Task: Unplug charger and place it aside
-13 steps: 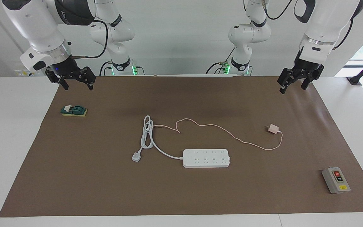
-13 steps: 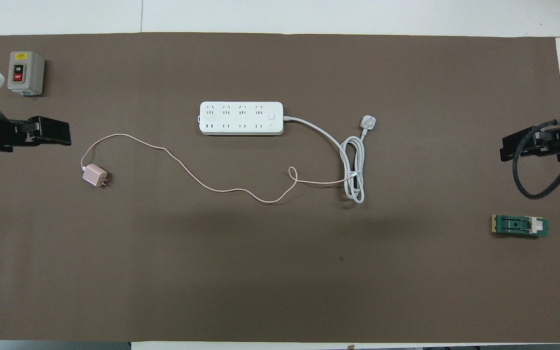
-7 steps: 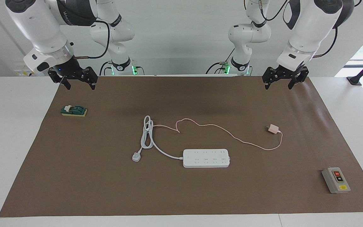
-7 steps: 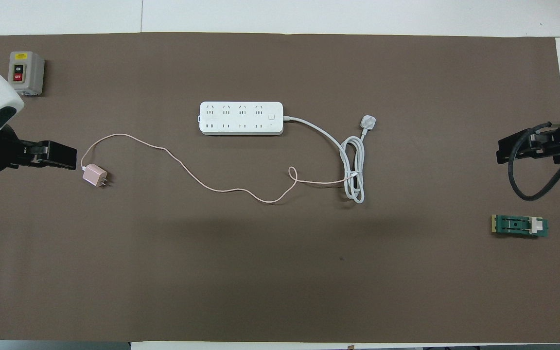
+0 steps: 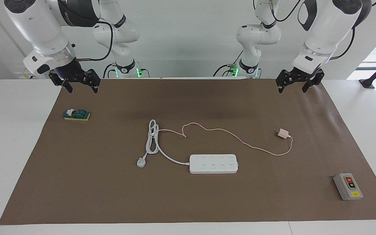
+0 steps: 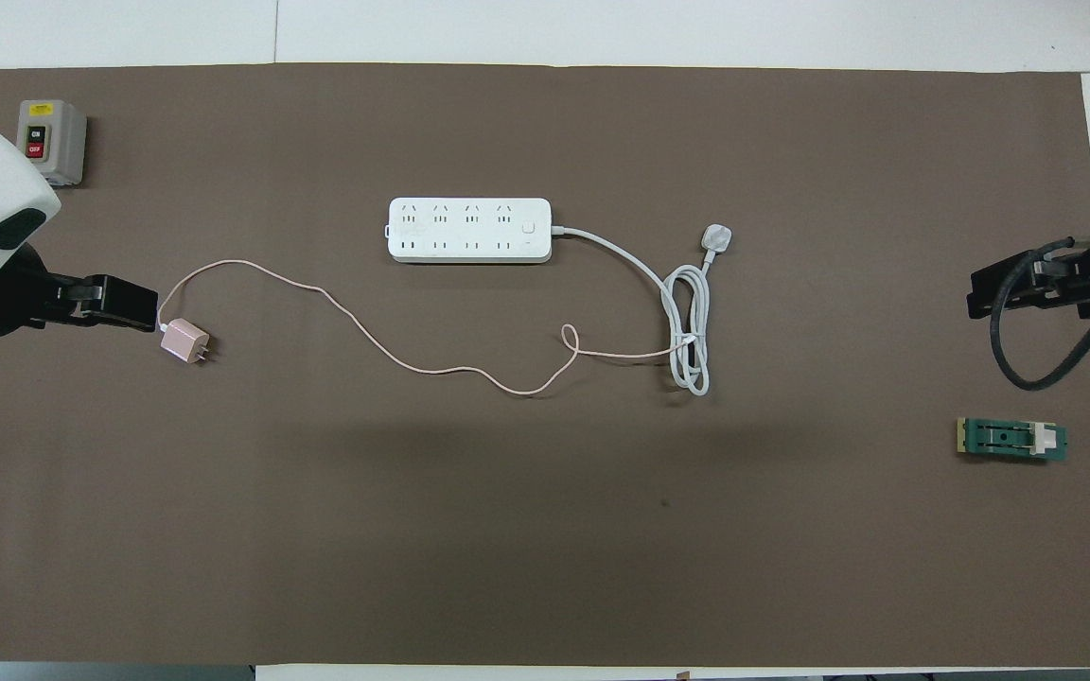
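Charger [image 5: 283,133]: lies loose on the brown mat toward the left arm's end of the worktop, well apart from the power strip [image 5: 213,163] and not in any socket; by the look of it the unplugging is done and the charger already lies aside.
Cable [image 5: 227,133]: thin and pink, it loops from the charger's end and winds across the mat to the coiled white cord [image 5: 152,138].
Long axis: the charger's prongs point toward the right arm's end, the cable end toward the left arm's.
Left gripper [image 5: 299,83]: raised over the middle of the left arm's end of the mat, fingers wide open, holding nothing; the charger lies below it. Clearly the nearer arm.
Right gripper [image 5: 79,84]: waits over the middle of the opposite end, open and empty, near the green switch block [image 5: 76,114].
Hard to tell: overhead, the left gripper seems to touch the charger; the facing view shows it well above.
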Action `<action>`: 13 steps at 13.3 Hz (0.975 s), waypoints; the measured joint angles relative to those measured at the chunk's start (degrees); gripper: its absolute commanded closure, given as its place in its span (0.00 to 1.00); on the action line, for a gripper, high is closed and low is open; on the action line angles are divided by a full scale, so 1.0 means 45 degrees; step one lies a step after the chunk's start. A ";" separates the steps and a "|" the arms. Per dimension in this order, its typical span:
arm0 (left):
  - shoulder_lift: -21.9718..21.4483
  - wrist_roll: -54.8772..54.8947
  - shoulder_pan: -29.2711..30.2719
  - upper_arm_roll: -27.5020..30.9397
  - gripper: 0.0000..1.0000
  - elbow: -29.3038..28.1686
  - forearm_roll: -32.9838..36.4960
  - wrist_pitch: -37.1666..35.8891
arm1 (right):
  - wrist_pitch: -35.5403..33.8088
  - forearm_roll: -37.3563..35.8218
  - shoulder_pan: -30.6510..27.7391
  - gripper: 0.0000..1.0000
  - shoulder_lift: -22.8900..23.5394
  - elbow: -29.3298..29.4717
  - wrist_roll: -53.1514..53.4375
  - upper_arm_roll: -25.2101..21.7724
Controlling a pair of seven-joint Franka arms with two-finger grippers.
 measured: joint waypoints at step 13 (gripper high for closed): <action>-0.0090 -0.0068 0.0079 0.0015 0.00 0.0017 -0.0375 -0.0002 | 0.0000 0.0000 -0.0006 0.00 0.0000 0.0000 0.0000 0.0000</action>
